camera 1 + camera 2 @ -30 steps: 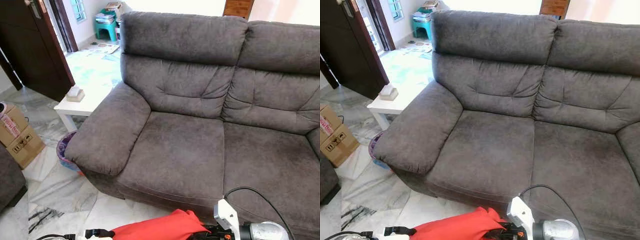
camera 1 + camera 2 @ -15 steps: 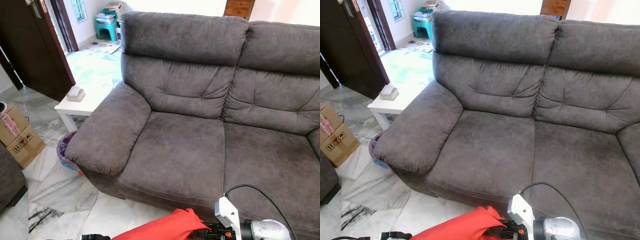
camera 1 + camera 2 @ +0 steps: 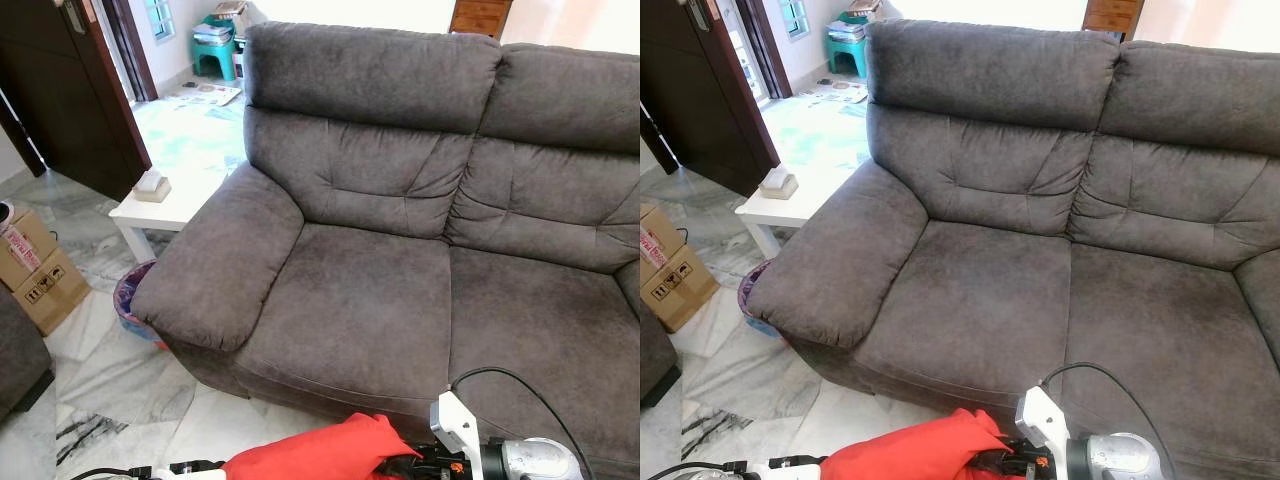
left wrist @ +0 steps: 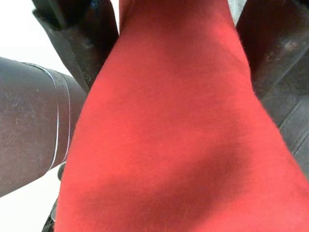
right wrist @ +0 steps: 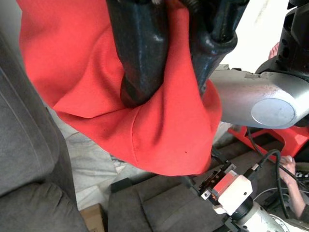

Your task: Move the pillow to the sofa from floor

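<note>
A red pillow [image 3: 320, 458] hangs low in front of me, just short of the front edge of the grey-brown sofa [image 3: 370, 290]. My left gripper [image 4: 178, 29] is shut on it, with a black finger [image 4: 77, 29] on either side of the red fabric. My right gripper [image 5: 178, 53] is shut on the pillow's other end, its fingers [image 5: 140, 48] pinching a fold. In the left eye view the left gripper [image 3: 190, 468] sits at the pillow's left and the right gripper [image 3: 420, 462] at its right. The sofa seat is bare.
A white side table [image 3: 165, 205] with a small box [image 3: 151, 186] stands by the sofa's left armrest. A purple bin [image 3: 130, 300] sits beneath the armrest, and a cardboard box [image 3: 35, 270] lies further left. A dark door [image 3: 60, 90] stands open beyond, above the marble floor [image 3: 120, 380].
The pillow and both grippers moved a little, staying at about the same height. Their hold is the same. The view has drifted slightly.
</note>
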You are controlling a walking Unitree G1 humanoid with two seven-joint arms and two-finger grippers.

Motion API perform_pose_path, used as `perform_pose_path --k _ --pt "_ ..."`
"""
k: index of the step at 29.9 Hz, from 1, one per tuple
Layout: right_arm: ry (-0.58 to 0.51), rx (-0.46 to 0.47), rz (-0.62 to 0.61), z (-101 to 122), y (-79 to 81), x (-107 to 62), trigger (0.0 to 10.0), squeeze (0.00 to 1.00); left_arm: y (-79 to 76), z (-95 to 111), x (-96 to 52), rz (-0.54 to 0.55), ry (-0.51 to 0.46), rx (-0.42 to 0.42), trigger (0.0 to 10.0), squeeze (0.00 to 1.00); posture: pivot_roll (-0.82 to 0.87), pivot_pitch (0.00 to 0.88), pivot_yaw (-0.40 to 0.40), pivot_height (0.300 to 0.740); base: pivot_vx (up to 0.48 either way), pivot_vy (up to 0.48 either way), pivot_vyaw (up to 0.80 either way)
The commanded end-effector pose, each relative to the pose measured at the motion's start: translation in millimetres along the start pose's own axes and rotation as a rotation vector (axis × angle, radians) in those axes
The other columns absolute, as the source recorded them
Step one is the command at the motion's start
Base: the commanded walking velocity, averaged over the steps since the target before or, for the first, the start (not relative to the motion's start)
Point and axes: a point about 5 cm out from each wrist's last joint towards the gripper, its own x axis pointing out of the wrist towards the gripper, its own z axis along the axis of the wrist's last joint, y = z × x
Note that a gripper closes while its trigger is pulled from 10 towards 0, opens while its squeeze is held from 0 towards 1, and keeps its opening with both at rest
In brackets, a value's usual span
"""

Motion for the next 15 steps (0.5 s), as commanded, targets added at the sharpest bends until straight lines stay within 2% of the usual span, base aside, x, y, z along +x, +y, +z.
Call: perform_pose_path --k 1,4,11,15 --pt "-0.09 -0.075 0.019 22 -0.7 1.0 10.0 0.0 -2.9 -1 -1.9 -0.037 0.0 0.03 0.0 0.0 0.0 0.094 0.005 0.74 0.0 0.0 0.0" --pt "-0.086 -0.074 0.017 21 -1.0 1.1 10.0 0.0 -2.2 -1 -3.0 -0.041 -0.004 0.033 0.0 0.0 0.0 0.09 0.004 0.74 0.0 0.0 0.0" --pt "-0.084 -0.069 0.01 19 -1.0 3.0 10.0 0.0 10.9 6 -4.7 0.007 -0.031 0.044 0.0 0.0 0.0 0.094 0.005 0.74 0.0 0.0 0.0" --pt "-0.079 -0.068 0.01 17 -0.4 5.5 10.0 0.0 23.8 14 -4.8 0.093 -0.075 0.041 0.0 0.0 0.0 0.096 0.008 0.74 0.0 0.0 0.0"
